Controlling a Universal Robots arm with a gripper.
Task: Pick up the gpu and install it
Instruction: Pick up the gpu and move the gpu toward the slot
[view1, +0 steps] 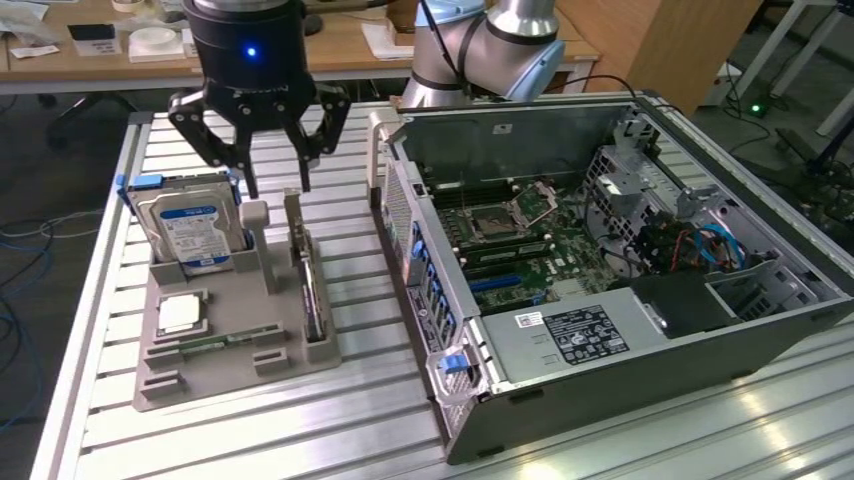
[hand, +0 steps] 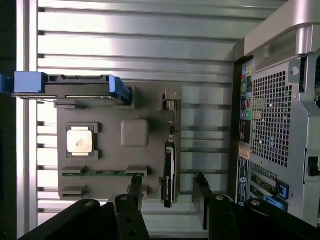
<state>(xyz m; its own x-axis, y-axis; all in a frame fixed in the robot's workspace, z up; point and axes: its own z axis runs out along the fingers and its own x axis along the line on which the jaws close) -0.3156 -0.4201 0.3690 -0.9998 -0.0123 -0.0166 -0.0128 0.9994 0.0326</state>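
The gpu (view1: 310, 290) stands on edge in a slot of the gray holder (view1: 214, 365), on the side nearest the open computer case (view1: 601, 270). Case and holder sit side by side on the slatted tabletop (view1: 360, 425). A hard drive (view1: 194, 225) stands upright at one end of the holder. Above the gpu, the fingers (hand: 201, 197) hang well apart and grip nothing.

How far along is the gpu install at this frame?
Done: nothing yet; the gpu stands on edge in the grey holder, untouched. In hand: the end effector hovers open above it, a finger to either side in the wrist view, holding nothing. Left: the pick-up and seating the card in the open computer case.
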